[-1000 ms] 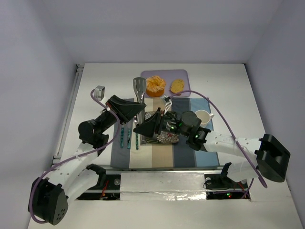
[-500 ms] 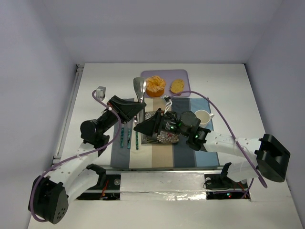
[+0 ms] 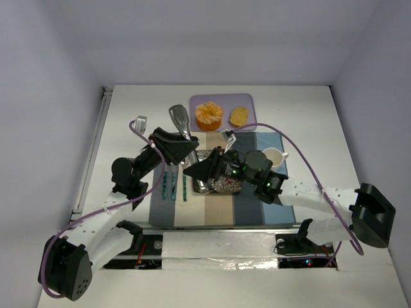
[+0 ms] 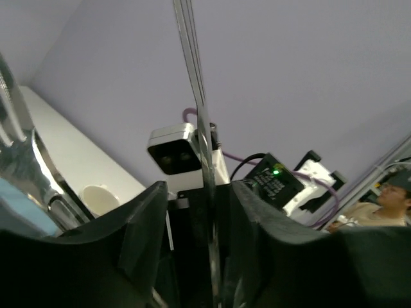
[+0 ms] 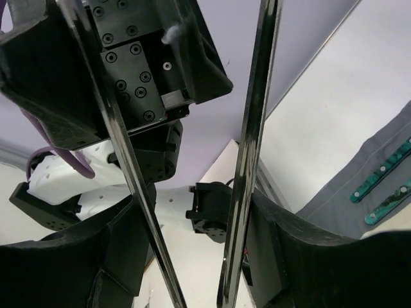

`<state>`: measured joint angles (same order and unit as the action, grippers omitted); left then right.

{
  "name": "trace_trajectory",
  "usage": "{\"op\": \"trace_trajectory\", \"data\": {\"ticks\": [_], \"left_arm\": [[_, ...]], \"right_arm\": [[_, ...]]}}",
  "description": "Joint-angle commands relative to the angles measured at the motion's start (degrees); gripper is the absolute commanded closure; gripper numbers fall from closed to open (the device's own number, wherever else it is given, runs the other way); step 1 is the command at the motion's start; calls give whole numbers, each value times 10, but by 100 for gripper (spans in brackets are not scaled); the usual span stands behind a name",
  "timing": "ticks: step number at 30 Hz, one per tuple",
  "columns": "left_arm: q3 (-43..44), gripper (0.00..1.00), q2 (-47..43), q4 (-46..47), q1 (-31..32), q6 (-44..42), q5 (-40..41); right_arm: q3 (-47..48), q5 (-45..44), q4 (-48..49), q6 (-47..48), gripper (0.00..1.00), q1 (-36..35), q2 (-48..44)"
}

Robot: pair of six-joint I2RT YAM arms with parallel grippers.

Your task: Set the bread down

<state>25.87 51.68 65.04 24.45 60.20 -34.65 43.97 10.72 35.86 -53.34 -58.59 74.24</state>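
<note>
The bread [image 3: 238,115], a small golden slice, lies on the purple tray [image 3: 221,101] at the back, beside a round orange pastry [image 3: 209,115]. Both grippers meet over the placemat [image 3: 218,208] at a pair of metal tongs [image 3: 179,117]. My left gripper [image 3: 186,149] is open. In its wrist view one thin tong blade [image 4: 200,128] stands between the fingers with a gap on each side. My right gripper [image 3: 196,172] is closing on the tongs, whose two arms [image 5: 257,128] run up between its fingers [image 5: 282,256]. Neither gripper is near the bread.
A white cup [image 3: 272,156] stands on the placemat's right side, behind the right arm. A patterned plate [image 3: 225,183] lies under the grippers. Three green-handled utensils [image 3: 165,183] lie on the mat's left. Purple cables loop over both arms.
My left gripper has opened off the tongs. The right gripper's fingers have closed in on the tong arms. The tongs' head has tilted to the left.
</note>
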Motion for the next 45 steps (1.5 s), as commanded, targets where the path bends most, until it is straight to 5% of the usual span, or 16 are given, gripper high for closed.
{"op": "trace_trajectory", "data": {"ticks": [1, 7, 15, 23, 37, 45], "left_arm": [[28, 53, -11, -7, 4, -32, -7], [44, 38, -34, -92, 4, -77, 3], [63, 29, -51, -159, 4, -108, -10], [88, 24, -78, -282, 4, -162, -16], [131, 26, -143, -528, 4, -291, 21], [160, 38, -163, -705, 4, -374, 178]], "right_arm": [[-5, -19, 7, -5, 40, -6, -23], [-10, -32, -5, -22, 41, -6, -44], [-2, -56, -26, -29, 43, 5, -59], [49, -102, -150, 10, 43, 29, -59], [88, -93, -280, 68, 45, 94, -65], [110, -78, -415, 129, 47, 173, -54]]}}
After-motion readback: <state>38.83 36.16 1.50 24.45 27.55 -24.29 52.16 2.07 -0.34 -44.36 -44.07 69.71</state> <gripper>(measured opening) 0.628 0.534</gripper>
